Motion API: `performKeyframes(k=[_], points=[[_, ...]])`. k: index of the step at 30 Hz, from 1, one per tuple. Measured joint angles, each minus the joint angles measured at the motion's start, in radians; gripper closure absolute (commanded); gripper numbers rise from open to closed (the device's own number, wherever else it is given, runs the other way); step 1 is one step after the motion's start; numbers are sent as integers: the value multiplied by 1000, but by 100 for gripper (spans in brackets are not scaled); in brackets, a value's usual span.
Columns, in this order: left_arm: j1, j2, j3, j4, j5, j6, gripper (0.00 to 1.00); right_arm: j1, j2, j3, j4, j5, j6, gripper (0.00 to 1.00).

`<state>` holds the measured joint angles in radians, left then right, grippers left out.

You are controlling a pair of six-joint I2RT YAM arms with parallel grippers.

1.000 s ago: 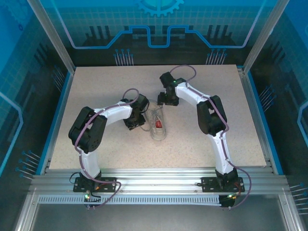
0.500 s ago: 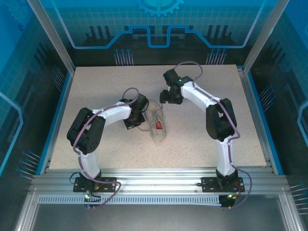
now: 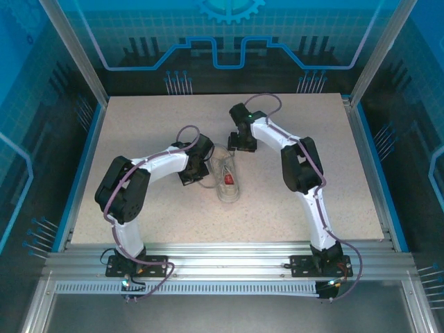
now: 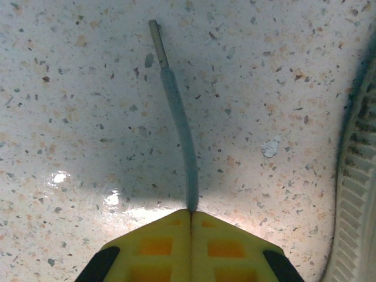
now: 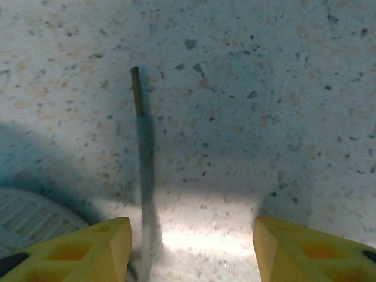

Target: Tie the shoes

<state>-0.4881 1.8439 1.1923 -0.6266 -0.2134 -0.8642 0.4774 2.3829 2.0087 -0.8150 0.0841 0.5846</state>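
Lies on the speckled beige surface [image 3: 139, 139] between the two arms: a small whitish-grey sneaker [image 3: 226, 177] with a red patch inside. With the left jaws pressed together, pinches a thin white lace [image 4: 179, 117] stretching flat ahead, just beside the ribbed sole. Keeps the right jaws spread low over the surface, a second lace end [image 5: 143, 170] between them, close to one yellow fingertip [image 5: 88, 247].
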Motion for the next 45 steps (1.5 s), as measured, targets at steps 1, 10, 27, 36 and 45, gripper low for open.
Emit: performKeyframes(k=[1, 10, 27, 36, 45], points=[[0, 0, 0, 0, 0, 2, 100, 0, 2, 6, -5, 8, 0, 44], [0, -15, 8, 0, 0, 33, 100, 0, 15, 10, -50, 67, -19, 80], [0, -219, -8, 91, 58, 165, 100, -19, -283, -370, 57, 35, -17, 81], [0, -258, -37, 189, 133, 188, 100, 7, -60, 58, -37, 38, -43, 71], [0, -216, -37, 207, 170, 195, 100, 28, 177, 330, -188, 78, -89, 62]])
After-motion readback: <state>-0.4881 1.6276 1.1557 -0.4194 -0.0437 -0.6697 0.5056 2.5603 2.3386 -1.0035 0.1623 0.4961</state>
